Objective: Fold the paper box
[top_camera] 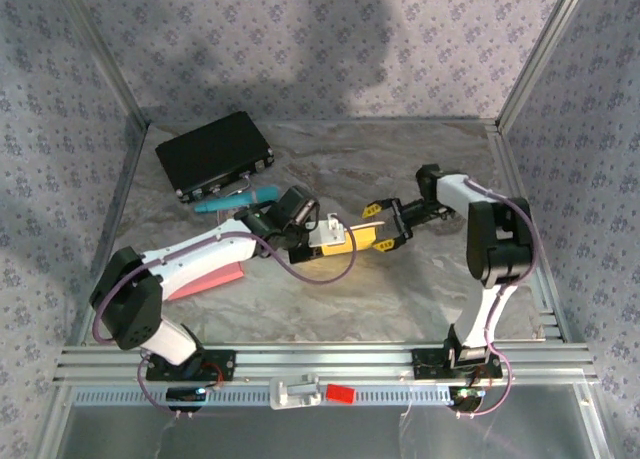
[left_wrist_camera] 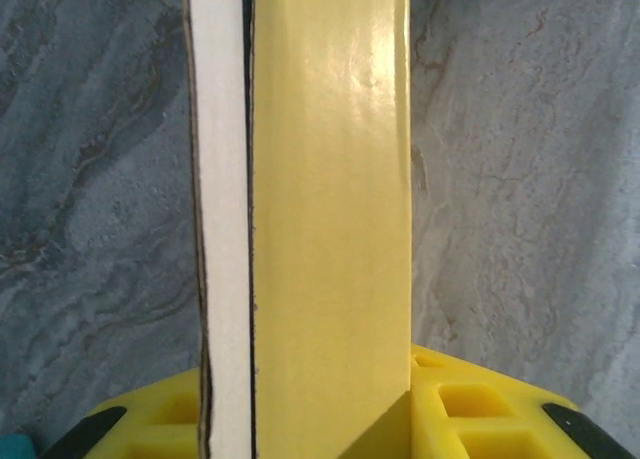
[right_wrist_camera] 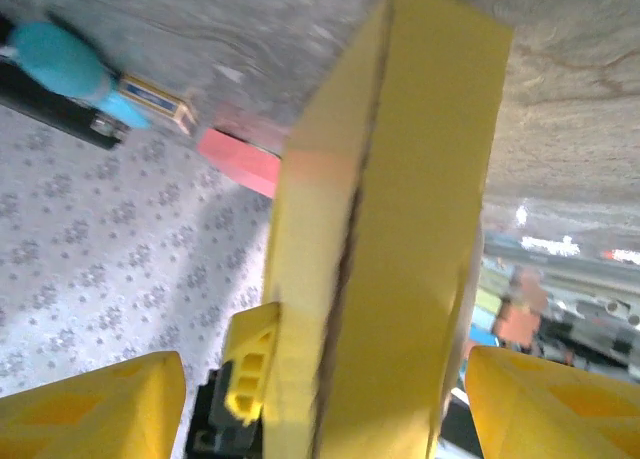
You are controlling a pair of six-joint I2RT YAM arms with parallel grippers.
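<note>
Left wrist shows yellow paper box (left_wrist_camera: 330,209), white-edged.

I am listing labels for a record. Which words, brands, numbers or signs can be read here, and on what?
None can be read.
The paper box: plain yellow and white, no print.
The blue and gold label beside the teal object: too blurred.

Overhead — wrist cams close on box (left_wrist_camera: 330,199)
</note>
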